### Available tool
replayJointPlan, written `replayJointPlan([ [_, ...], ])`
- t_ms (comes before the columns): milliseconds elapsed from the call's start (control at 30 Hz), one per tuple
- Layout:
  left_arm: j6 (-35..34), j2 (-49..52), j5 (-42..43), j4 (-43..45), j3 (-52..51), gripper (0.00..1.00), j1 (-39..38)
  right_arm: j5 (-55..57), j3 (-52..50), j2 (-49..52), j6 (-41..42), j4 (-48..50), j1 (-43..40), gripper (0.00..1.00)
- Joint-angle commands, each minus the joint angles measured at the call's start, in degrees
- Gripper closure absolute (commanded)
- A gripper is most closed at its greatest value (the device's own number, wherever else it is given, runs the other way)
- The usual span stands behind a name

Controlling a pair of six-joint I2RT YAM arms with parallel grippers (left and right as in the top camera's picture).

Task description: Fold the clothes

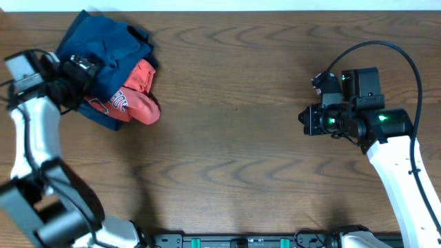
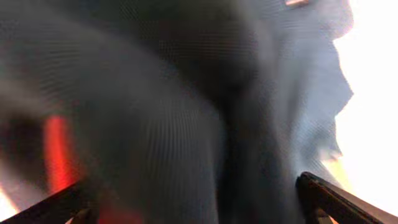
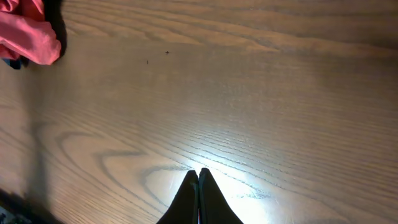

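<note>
Now left gripper (image 1: pixel 81 67) gapes over heaped clothes (image 1: pixel 117 76); right gripper (image 3: pixel 199 175) sits pinched together. Best seize one blue T-shirt (image 1: pixel 100 38) edge alone.

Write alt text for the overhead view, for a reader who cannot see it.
A heap of clothes, blue T-shirt over a red tee with white lettering, sits at the far left of a wooden table. The left claw is at the heap's edge; the right claw is over bare wood opposite.

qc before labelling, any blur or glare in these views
Left wrist: the dark cloth fills the frame, out of focus, right edge blown out white. Right wrist: sharp, with glare on the table by the right gripper. Overhead: sharp, evenly lit.
</note>
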Motion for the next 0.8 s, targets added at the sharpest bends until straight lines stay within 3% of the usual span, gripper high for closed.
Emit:
replayJointPlan([
  [0,6.56,-8.85,-0.17,-3.21,0.70,0.02,1.20,0.52,0.11,-0.17,0.26,0.33,-0.07,0.99],
  [200,23.28,-21.05,-0.24,-16.17,0.70,0.02,-1.84,4.70,0.13,-4.20,-1.81,2.45,-0.07,0.92],
  [400,37.79,-32.94,-0.26,-28.50,0.70,0.02,-10.78,5.46,0.15,-16.26,-1.14,1.86,-0.07,0.80],
  [500,38.64,-39.10,-0.81,-31.93,0.70,0.02,-16.33,5.44,0.13,-22.91,-0.72,0.50,-0.07,0.65],
  [533,38.62,-41.18,-1.77,-32.63,0.68,0.02,-18.21,5.46,0.13,-25.62,-0.76,-0.26,-0.07,0.53],
  [567,38.60,-43.08,-2.93,-33.31,0.68,0.02,-19.85,5.62,0.13,-27.82,-0.79,-0.96,-0.07,0.37],
  [600,38.60,-44.72,-3.98,-34.14,0.68,0.02,-21.20,5.75,0.13,-29.86,-0.81,-1.79,-0.09,0.14],
  [633,38.60,-45.99,-4.72,-34.93,0.68,0.02,-22.16,5.99,0.13,-31.47,-0.81,-2.56,-0.07,0.01],
  [767,38.64,-49.35,-5.20,-38.03,0.68,0.02,-23.91,6.05,0.13,-37.31,-0.74,-5.86,-0.09,0.01],
])
